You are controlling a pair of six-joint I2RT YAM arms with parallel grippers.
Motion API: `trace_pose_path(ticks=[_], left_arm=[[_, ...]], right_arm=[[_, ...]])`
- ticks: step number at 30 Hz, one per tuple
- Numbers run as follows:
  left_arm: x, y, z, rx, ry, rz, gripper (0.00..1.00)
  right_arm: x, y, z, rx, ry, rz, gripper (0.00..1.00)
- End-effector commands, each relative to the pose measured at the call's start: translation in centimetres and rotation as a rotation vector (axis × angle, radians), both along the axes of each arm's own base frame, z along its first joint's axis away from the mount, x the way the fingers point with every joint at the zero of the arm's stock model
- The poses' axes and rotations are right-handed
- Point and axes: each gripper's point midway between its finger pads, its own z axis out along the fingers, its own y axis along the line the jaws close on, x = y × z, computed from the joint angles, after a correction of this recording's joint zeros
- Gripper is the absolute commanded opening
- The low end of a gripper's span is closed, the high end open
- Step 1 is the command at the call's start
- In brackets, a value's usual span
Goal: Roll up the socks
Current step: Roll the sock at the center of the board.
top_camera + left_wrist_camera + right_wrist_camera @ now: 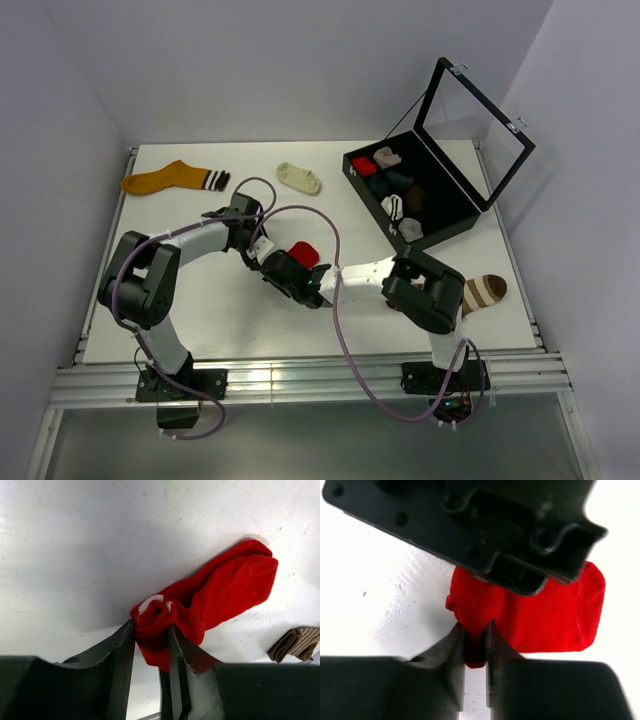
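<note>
Pinching the red sock (220, 595), left fingers (127, 640) partly open and right fingers (456, 640) closed tight on fabric, sock half-hidden from above.

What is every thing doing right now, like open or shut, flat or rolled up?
red sock: bunched at one end, pinched by the right pincer.
left pincer: partly open around red sock.
right pincer: shut on red sock.
orange sock: flat, unrolled.
cream sock: loose, unrolled.
brown striped sock: unrolled, beside the right arm.
black box: open, lid up, socks inside.
</note>
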Motion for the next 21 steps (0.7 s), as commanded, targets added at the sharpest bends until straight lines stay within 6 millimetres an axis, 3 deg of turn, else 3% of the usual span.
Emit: trace_pose_path(ticks=[1,4,9,13,17,21], left_arm=[[0.1,0.3,-0.2,0.042,-0.007,-0.044,0.36],[1.2,0.5,0.7,0.052,-0.044,-0.018,0.43],[4.1,2.0,3.9,0.017,-0.136,0.082,0.62],[5.9,4.6,6.2,-0.008,-0.195,0.190,0.68],[5.4,6.0,7.6,-0.032,-0.231,0.248,0.68],[3.8,5.1,7.0,-0.110,-0.221,0.250,0.67]], right_arm=[[-0.4,-0.7,-1.6,-0.029,0.023,-0.001,0.11],[-1.2,-0.6,-1.4,0.012,0.079,0.034,0.00],[-2.5,-0.2,-0.7,0.132,0.232,0.060,0.00],[-3.5,0.0,-0.5,0.235,0.377,0.079,0.00],[-3.5,0.3,0.3,0.360,0.539,0.093,0.00],[-3.3,0.6,0.3,0.474,0.747,0.092,0.00]])
